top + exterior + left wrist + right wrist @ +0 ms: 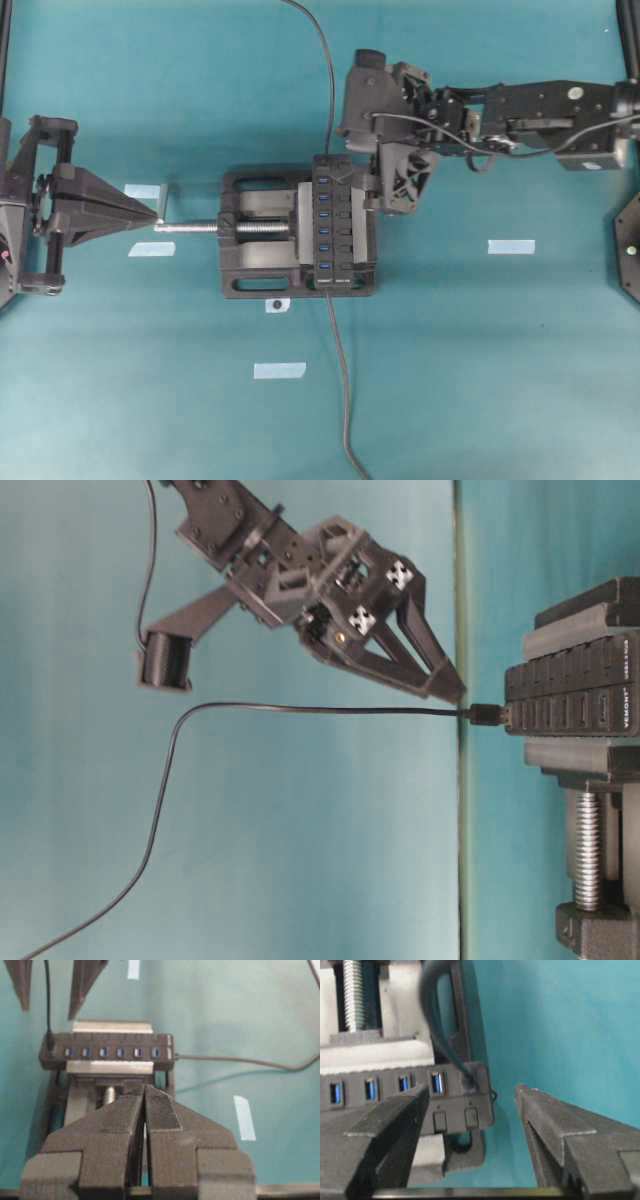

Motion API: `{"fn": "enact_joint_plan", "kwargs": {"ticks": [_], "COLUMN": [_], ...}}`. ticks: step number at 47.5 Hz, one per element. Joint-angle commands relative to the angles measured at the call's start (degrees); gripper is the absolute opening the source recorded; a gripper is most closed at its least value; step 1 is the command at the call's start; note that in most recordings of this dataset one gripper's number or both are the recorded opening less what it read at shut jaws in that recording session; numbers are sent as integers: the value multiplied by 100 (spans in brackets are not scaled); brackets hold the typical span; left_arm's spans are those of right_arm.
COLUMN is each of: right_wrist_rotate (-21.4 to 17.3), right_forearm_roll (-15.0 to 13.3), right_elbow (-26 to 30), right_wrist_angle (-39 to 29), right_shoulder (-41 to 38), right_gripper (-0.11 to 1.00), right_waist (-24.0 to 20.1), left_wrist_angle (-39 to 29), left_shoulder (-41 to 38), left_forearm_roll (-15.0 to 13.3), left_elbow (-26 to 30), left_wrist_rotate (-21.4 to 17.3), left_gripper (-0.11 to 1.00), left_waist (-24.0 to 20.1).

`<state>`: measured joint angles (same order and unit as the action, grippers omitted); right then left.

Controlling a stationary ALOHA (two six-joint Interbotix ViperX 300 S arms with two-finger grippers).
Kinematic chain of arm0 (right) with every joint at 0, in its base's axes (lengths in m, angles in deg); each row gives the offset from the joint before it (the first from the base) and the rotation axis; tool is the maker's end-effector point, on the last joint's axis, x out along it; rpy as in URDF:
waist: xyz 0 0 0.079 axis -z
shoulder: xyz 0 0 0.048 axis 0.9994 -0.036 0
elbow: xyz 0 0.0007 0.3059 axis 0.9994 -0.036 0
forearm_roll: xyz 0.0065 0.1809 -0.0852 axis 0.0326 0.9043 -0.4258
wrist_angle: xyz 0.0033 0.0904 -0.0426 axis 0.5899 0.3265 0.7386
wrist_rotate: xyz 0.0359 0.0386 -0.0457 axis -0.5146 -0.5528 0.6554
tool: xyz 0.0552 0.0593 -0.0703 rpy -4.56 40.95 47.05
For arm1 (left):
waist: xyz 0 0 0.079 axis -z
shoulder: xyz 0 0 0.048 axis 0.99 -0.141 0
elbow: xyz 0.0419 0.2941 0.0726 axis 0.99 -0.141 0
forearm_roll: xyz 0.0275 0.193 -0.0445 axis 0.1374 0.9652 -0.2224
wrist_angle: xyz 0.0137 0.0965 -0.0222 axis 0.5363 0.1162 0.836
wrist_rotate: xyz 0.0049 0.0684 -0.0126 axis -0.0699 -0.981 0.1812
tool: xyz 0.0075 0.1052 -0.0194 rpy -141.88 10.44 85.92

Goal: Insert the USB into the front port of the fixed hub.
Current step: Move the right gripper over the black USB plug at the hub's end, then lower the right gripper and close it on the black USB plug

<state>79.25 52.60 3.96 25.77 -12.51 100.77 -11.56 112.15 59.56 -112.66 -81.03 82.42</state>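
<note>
Between the spread fingers of the right gripper [470, 1125], which hold nothing, sits the end port of the fixed hub [405, 1095], and the USB [468, 1081] is already seated there, just ahead of the tips. The plug looks small, light and rigid; its cable [300, 709] is limp, so any hold belongs on the plug body. Well off, the left gripper [145, 1105] rests closed, empty, facing the vise [110, 1067]

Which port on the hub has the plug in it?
The end port of the hub nearest the right hand: the plug sits there; the other blue ports are empty.
</note>
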Motion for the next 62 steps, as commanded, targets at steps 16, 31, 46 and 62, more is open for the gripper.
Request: {"fn": "enact_joint_plan", "kwargs": {"ticks": [16,31,46,62], "right_wrist_rotate": [62,62,62,62], "right_forearm_roll": [-9,-9,-9,-9], "right_elbow": [378,413,413,413], "right_wrist_angle": [44,44,44,53], "right_shoulder": [-272,-325,-343,-387], "right_gripper": [74,74,68,40], "right_waist": [0,0,-9,-44], "left_wrist_angle": [26,26,26,35], "left_shoulder": [-18,-18,-9,-9], "left_forearm_roll": [0,9,9,0], "left_elbow": [62,62,62,62], "left_wrist_rotate": [26,35,35,35], "left_gripper": [0,0,0,0], "left_waist": [18,18,18,35]}}
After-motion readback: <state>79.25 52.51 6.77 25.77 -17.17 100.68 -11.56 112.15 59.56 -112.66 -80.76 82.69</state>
